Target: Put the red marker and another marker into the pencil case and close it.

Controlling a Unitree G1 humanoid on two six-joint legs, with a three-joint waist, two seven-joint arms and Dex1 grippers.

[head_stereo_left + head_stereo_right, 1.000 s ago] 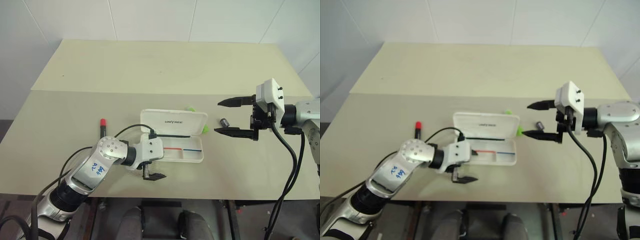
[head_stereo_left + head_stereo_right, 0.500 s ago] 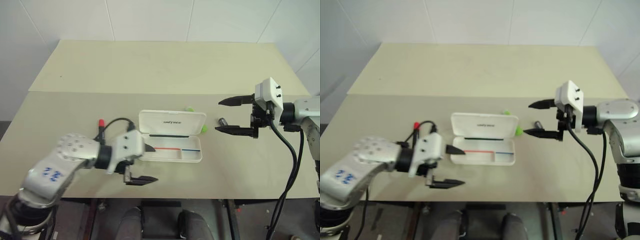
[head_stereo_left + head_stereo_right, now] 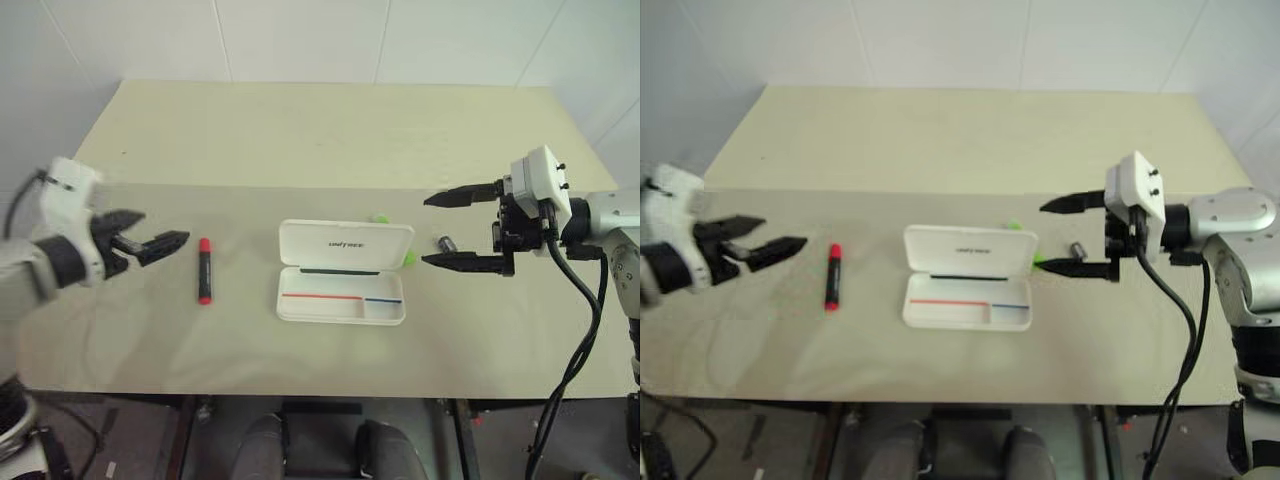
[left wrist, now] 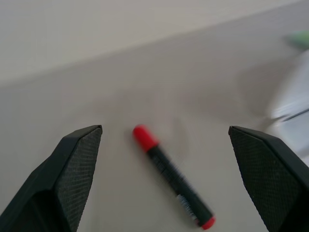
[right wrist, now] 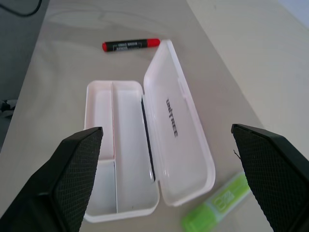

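Red marker (image 3: 204,270) just beside wide-open L end effector (image 3: 150,243), R end effector (image 3: 460,228) wide-open nr pencil case (image 3: 345,270)

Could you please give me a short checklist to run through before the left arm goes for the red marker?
1. Pencil case open, its tray free to take markers: ok.
2. Red marker lying free on the table, left of the case: ok.
3. Left gripper open, holding nothing: ok.
4. Left gripper lined up on the marker, which lies between its fingers in the wrist view: ok.
5. Green highlighter behind the raised lid, not in the case: not ok.
6. Right gripper open, holding nothing, apart from the case: ok.
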